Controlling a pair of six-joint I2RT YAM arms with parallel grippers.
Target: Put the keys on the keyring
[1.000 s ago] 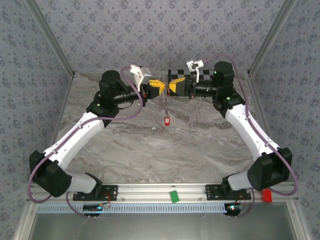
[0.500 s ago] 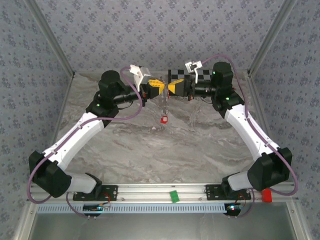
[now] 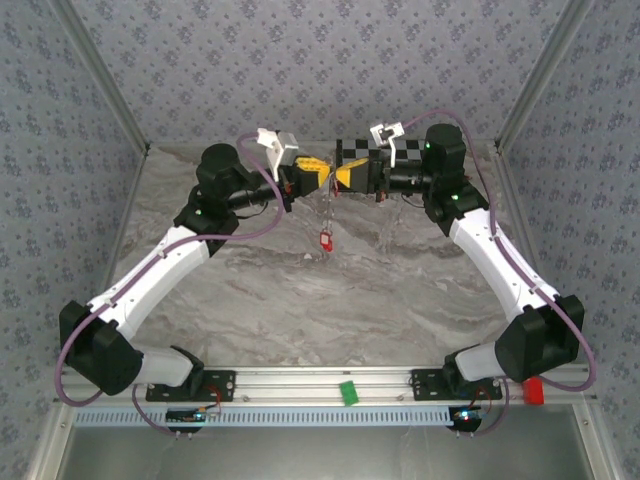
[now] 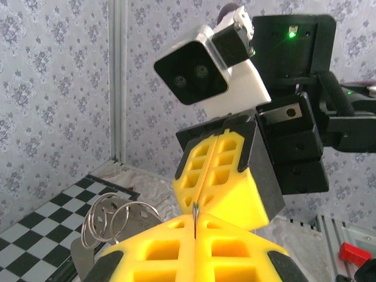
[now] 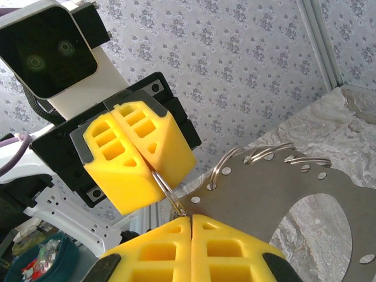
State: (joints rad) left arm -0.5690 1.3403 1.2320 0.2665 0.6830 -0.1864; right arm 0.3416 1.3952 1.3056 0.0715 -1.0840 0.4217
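Observation:
My left gripper (image 3: 314, 174) and right gripper (image 3: 347, 175) meet tip to tip, raised above the back of the table. Both are shut on the same thin silver keyring (image 5: 167, 189), which spans the short gap between them. In the left wrist view the keyring (image 4: 194, 209) shows edge-on in my left gripper (image 4: 194, 220), facing the right gripper's yellow fingers (image 4: 226, 179). My right gripper (image 5: 191, 218) pinches the ring's other end. One red-headed key (image 3: 326, 240) dangles below on a thin hanging piece (image 3: 328, 208). Other keys are hidden.
A grey metal plate (image 5: 294, 200) with small holes and several spare rings (image 4: 108, 218) hangs beside the grippers. A checkerboard (image 3: 357, 150) lies at the back. A green block (image 3: 347, 392) and a red block (image 3: 533, 390) sit on the front rail.
The two grippers have kept the small gap between their tips. The dangling red key has swung slightly to the left.

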